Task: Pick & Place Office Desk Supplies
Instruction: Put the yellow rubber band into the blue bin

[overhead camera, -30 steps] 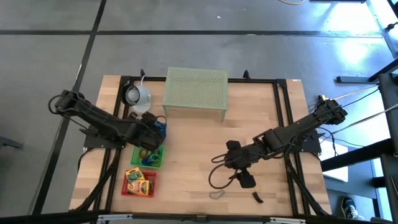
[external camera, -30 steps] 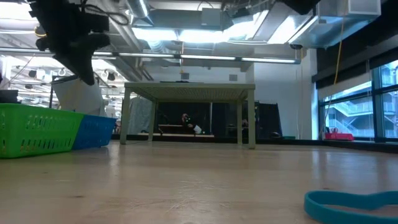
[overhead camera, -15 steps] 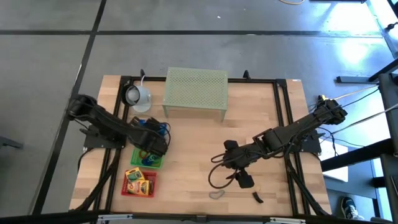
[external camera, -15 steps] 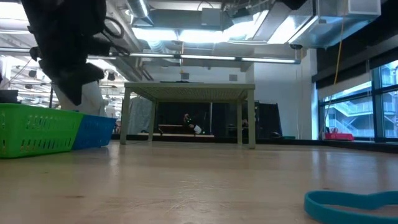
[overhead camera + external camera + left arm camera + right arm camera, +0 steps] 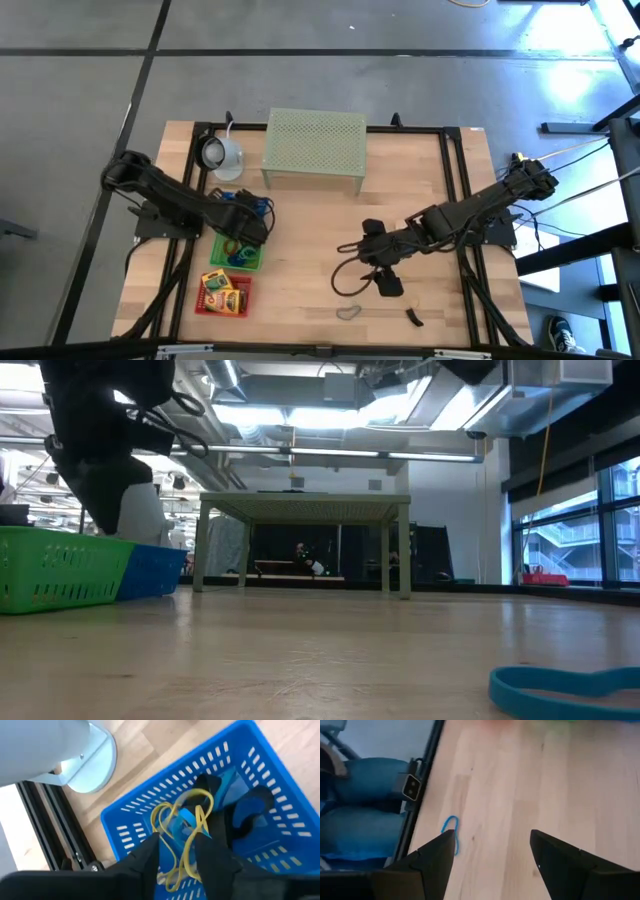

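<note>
My left gripper [image 5: 177, 842] hangs open over the blue basket [image 5: 240, 780], pointing steeply down at the table's left [image 5: 258, 226]. In the basket lie yellow loops [image 5: 185, 815] and black clips [image 5: 250, 810]; one yellow loop shows between the fingers. My right gripper [image 5: 492, 837] stands open above the bare wood right of centre [image 5: 385, 280]. A blue loop [image 5: 451, 834] lies flat on the table near the front edge [image 5: 348, 312]. A black clip [image 5: 413, 318] lies beside it. My left gripper has a yellow loop's strand [image 5: 176, 851] running through the gap between its two fingers, above the basket's floor. Whether either finger touches the strand I cannot tell.
A green basket [image 5: 238, 252] with coloured loops and a red basket [image 5: 225, 293] with yellow boxes stand in a row nearer than the blue one. The pale green mesh stand [image 5: 314, 145] is at the back, with a white lamp-like object [image 5: 220, 153] to its left. Bare wood spans the middle.
My left gripper has gone down toward the blue basket and a little toward the table's near edge, tipping more steeply downward. In the low view it now hangs lower, just behind the green basket's rim.
</note>
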